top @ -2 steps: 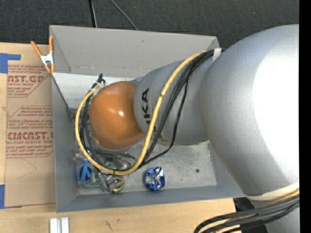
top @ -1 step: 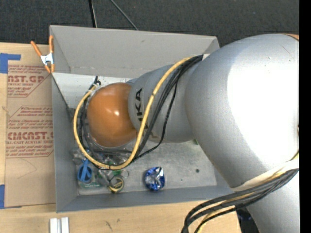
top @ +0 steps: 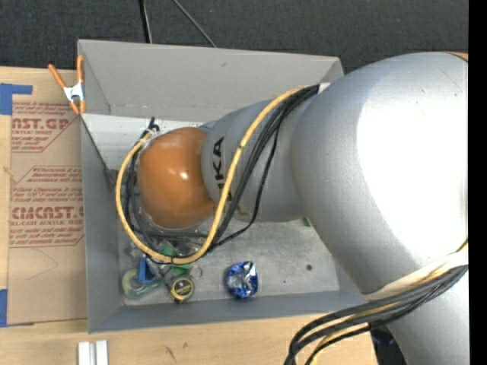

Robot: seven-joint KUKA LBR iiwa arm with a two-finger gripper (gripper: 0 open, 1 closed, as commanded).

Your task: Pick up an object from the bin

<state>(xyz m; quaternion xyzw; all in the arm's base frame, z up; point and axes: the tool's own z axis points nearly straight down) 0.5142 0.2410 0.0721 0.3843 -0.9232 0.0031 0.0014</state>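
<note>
A crumpled blue and white wrapper-like thing (top: 241, 280) lies on the bin floor near the front wall. Left of it sits a small round thing with a yellow rim and dark centre (top: 181, 287). In the front left corner lies a little cluster of blue and green pieces (top: 141, 277), partly hidden under the cables that loop down from the arm.
The arm, with its orange cover and looped yellow and black cables, hangs low over the left and middle of the bin and hides the floor beneath it. A strip of grey floor shows along the front, right of the wrapper.
</note>
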